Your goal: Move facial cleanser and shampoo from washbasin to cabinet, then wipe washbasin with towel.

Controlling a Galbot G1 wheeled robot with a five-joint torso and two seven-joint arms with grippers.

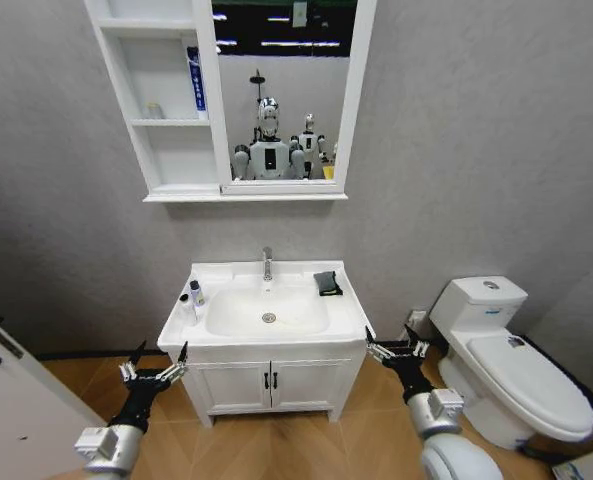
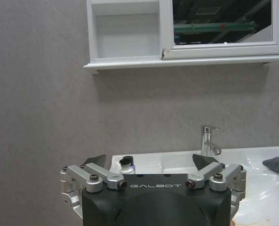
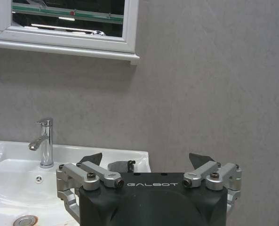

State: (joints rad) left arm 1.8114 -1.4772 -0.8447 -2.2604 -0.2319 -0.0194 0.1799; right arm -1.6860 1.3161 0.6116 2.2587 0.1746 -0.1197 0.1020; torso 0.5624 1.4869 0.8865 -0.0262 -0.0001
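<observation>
Head view: the washbasin (image 1: 348, 322) is seen dead centre on the white vanity cupboard (image 1: 269, 384), chrome tap (image 1: 267, 262) at the back edge. Two small bottles (image 1: 192, 300) are stood on the basin's left rim, and the dark towel (image 1: 326, 283) is laid on the back right corner. The cabinet (image 1: 212, 100) is hung on the wall above, with a blue tube (image 1: 196, 78) propped upright in the middle shelf next to the mirror. The left gripper (image 1: 160, 359) is held low in front of the vanity's left corner, fingers spread apart – nothing is gripped. The right gripper (image 1: 390, 347) is held by the right corner, also spread wide and holding nothing. A white toilet (image 1: 511, 365) is seen off to the right.

Left wrist view: the left gripper (image 2: 151, 161) is shown gaping, a dark-capped bottle (image 2: 126, 163) framed just past it on the basin rim.

Right wrist view: the right gripper (image 3: 146, 160) is likewise gaping – the towel (image 3: 121, 165) is visible between its fingertips, on the basin corner beyond
</observation>
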